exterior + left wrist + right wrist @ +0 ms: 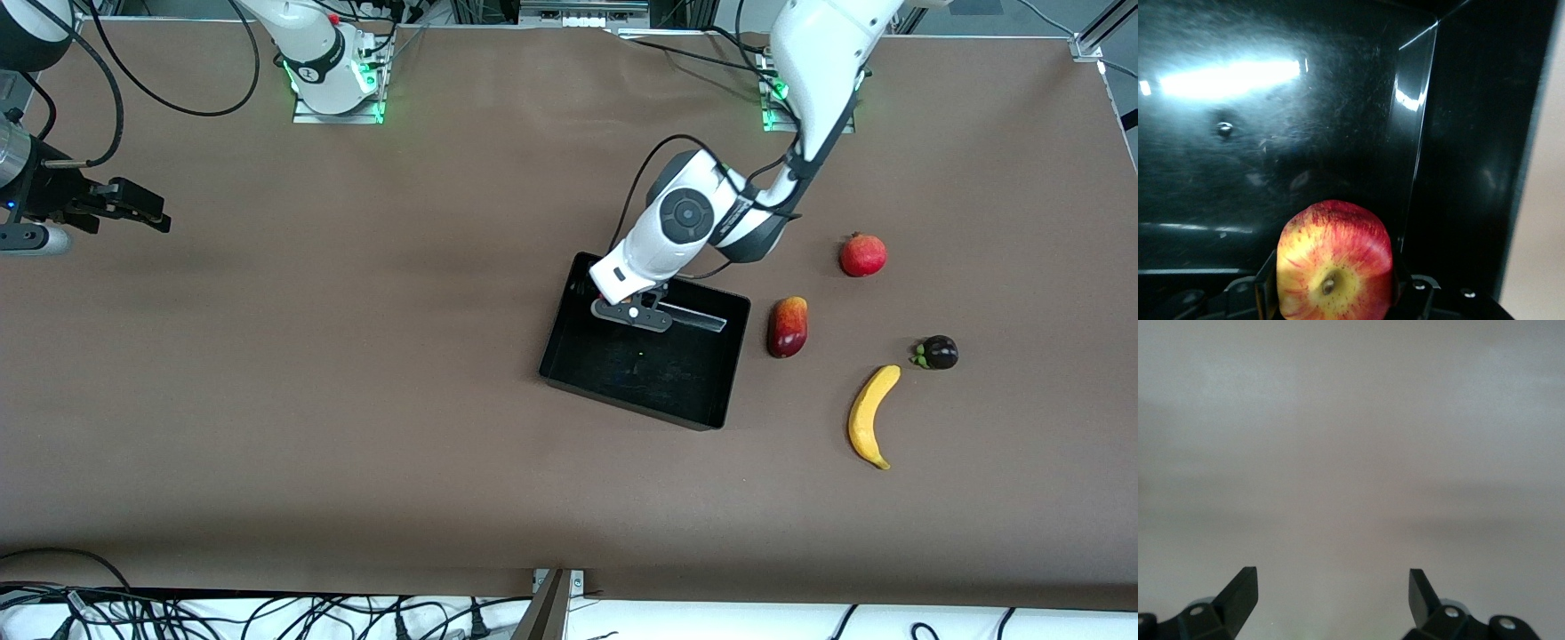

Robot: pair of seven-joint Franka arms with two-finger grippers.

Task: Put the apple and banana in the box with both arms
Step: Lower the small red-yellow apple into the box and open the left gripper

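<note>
The apple (1333,263), small and round with red streaks over a yellow dimpled end, is clamped between the fingers of the left gripper (633,311) and hangs just above the floor of the box (569,351), close to one corner wall (a straight drop would land it inside). The box is glossy, scratched black plastic with low walls. The banana (870,415), long, curved and smooth yellow, lies on the brown table toward the left arm's end, its long axis running roughly toward the front camera. The right gripper (1333,590) waits spread open over bare table at the right arm's end, well apart from the banana; the left arm is judged nearer.
</note>
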